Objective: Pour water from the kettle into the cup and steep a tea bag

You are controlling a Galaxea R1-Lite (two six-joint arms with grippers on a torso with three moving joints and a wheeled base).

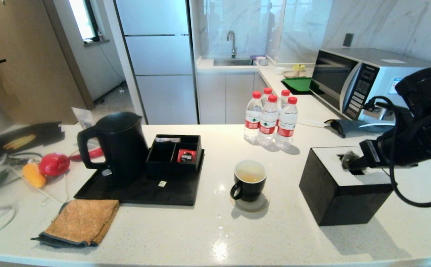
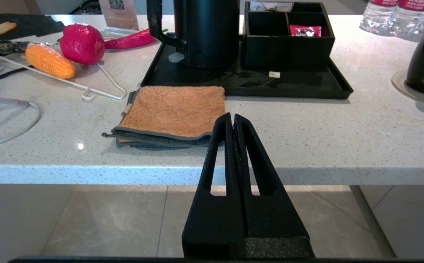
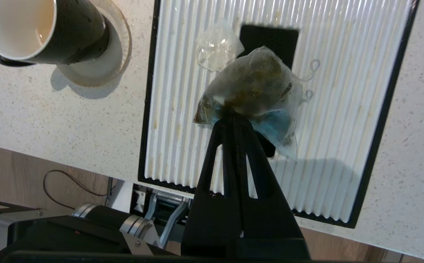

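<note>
The black kettle [image 1: 117, 144] [image 2: 206, 33] stands upright on a black tray [image 1: 141, 191], lid on. The black cup [image 1: 250, 181] [image 3: 33, 29] sits on a round coaster to the tray's right, with pale yellowish water [image 1: 250, 175] low inside it. My right gripper [image 1: 350, 163] [image 3: 232, 118] is shut on the grey-green tea bag [image 3: 252, 87] [image 1: 347, 159], held just over the white ribbed top of the black tissue box [image 1: 334, 196], to the right of the cup. My left gripper [image 2: 232, 117] is shut on nothing, in front of the counter's near edge by the cloth.
An orange cloth [image 1: 81, 222] lies before the tray. A black organiser with a red sachet [image 1: 186, 155] sits on the tray. Several red-capped bottles [image 1: 271, 118] stand behind the cup, a microwave [image 1: 363, 81] at back right. Toy vegetables [image 1: 54, 163] and wires lie far left.
</note>
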